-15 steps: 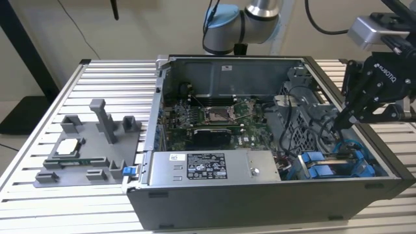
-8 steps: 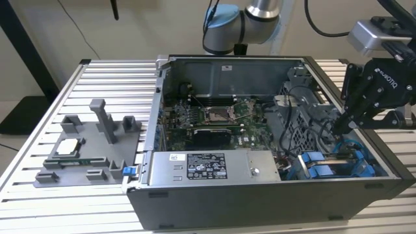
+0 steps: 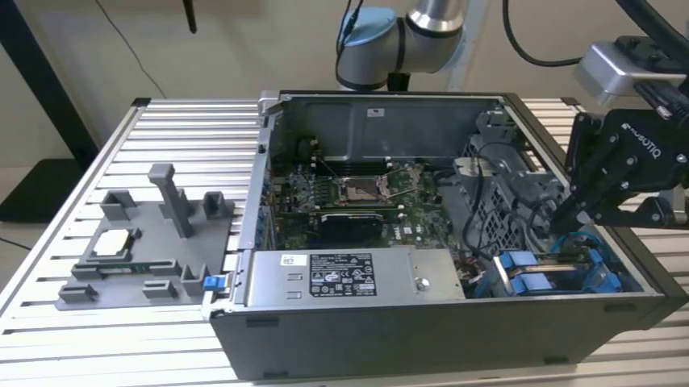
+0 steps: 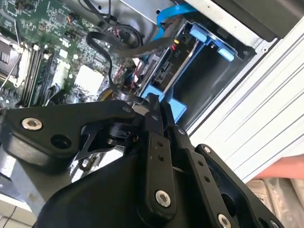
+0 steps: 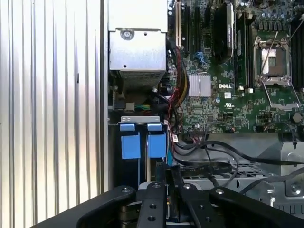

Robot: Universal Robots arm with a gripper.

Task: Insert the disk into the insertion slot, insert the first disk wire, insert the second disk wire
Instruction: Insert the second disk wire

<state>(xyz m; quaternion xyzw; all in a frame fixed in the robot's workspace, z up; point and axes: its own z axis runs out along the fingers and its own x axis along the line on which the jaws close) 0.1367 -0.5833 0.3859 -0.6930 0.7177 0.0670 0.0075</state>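
The disk [image 3: 530, 276] sits in its bright blue carrier inside the insertion slot [image 3: 603, 278], at the front corner of the open computer case on the exterior view's right. Its blue tabs [image 5: 142, 142] and its connector end [image 4: 167, 71] appear in the wrist views. My black gripper [image 3: 567, 218] hangs just above that drive cage. Its fingers [image 4: 153, 109] are shut together. A black disk wire [image 4: 110, 61] loops from the motherboard side to the fingertips [image 5: 161, 176] and appears pinched there. A blue wire [image 4: 166, 16] curves past the cage.
A grey power supply box [image 3: 356, 274] lies along the case front beside the cage. The motherboard [image 3: 356, 193] fills the case floor, with loose cables [image 5: 213, 156] over the perforated panel. A grey fixture with parts [image 3: 151, 242] stands on the ribbed aluminium table [image 3: 64, 339].
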